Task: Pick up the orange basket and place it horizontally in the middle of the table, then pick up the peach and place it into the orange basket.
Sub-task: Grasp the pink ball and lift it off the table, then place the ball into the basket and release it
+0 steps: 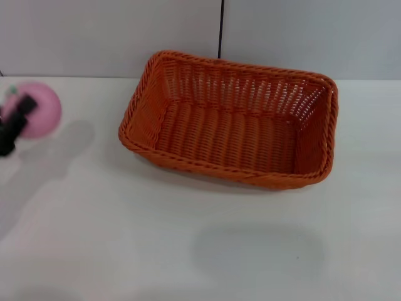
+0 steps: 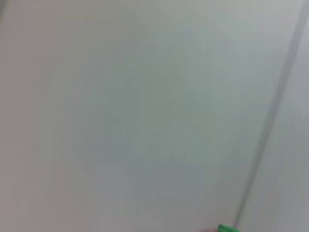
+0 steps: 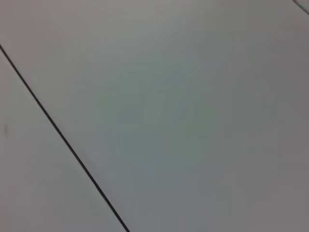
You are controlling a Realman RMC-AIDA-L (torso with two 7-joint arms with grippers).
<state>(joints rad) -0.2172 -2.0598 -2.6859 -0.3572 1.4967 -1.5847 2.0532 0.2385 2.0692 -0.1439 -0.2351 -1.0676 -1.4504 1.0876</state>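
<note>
The orange basket (image 1: pixel 229 119) lies lengthwise across the middle of the table (image 1: pixel 188 238), open side up and empty. The pink peach (image 1: pixel 41 108) is at the far left, level with the basket's left end and well apart from it. My left gripper (image 1: pixel 17 123) is shut on the peach, its black fingers (image 1: pixel 25 104) showing across the fruit's left side. The peach's shadow falls on the table to its right and below, apart from the fruit, so it hangs above the surface. In the left wrist view only the peach's green leaf mark (image 2: pixel 225 228) shows. My right gripper is out of view.
A pale grey wall (image 1: pixel 94 31) with a dark vertical seam (image 1: pixel 221 25) stands behind the table. A faint grey shadow patch (image 1: pixel 257 251) lies on the table in front of the basket. The right wrist view shows only a pale surface with a dark line (image 3: pixel 63 135).
</note>
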